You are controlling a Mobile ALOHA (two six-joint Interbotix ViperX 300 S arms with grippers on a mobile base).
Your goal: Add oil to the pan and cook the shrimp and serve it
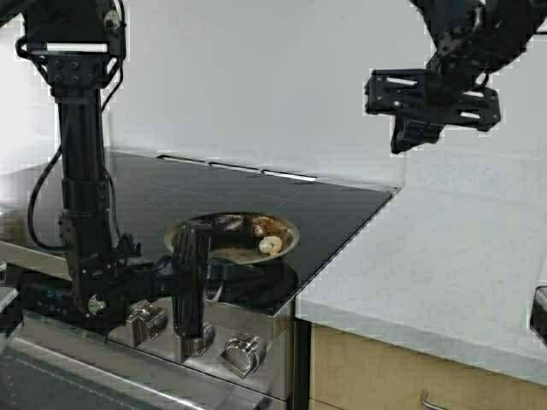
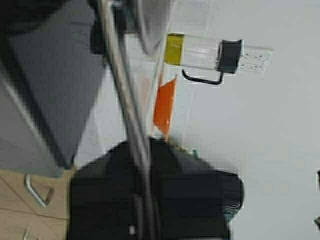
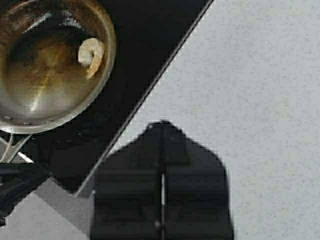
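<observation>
The pan (image 1: 232, 237) sits on the cooktop (image 1: 333, 205), near its front edge. The shrimp (image 1: 270, 246) lies in the pan, toward the pan's right side. The bench (image 1: 444, 256) adjoins the cooktop to the pan's right. The knobs (image 1: 241, 354) sit below the pan.

No readable text, label, brand, number or sign on anything in view.
</observation>
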